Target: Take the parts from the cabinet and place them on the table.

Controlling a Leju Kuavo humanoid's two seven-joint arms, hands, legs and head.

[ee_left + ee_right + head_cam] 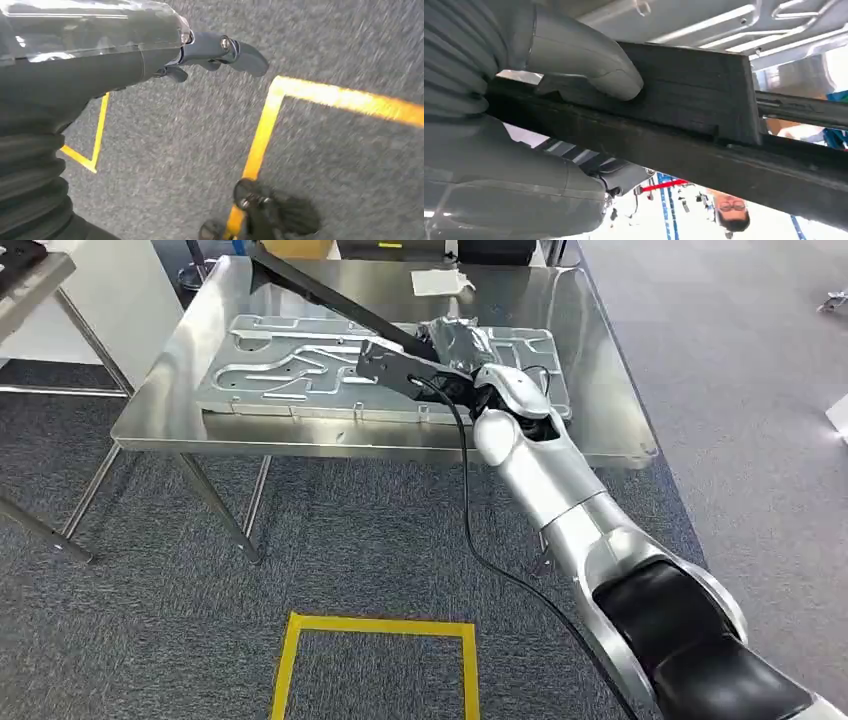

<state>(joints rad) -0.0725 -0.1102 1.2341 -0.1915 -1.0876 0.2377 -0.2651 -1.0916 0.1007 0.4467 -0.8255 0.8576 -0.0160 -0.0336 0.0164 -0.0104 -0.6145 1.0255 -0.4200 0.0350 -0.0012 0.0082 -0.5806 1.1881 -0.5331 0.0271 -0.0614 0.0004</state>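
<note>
A: Over the steel worktop (160,415), what is the right robot hand (462,358) doing?

B: It grips a long black part (330,308), with the thumb (589,65) pressed on the part's flat face in the right wrist view. The part slants from the hand up toward the worktop's far left, its far end raised above the surface.

A: What lies under it?

B: A large silver stamped panel (290,365) lies flat on the worktop, with the hand hovering over its right half. I cannot tell whether the black part touches the panel. A sheet of white paper (442,282) sits near the far edge.

A: And the left robot hand (150,55)?

B: It holds nothing; its dark fingers (235,50) are loosely extended above grey carpet (175,150) marked with yellow tape lines (260,140).

A: Anything else nearby?

B: A yellow tape square (375,665) marks the carpet in front of the worktop, and a black cable (468,510) hangs along the right arm.
</note>
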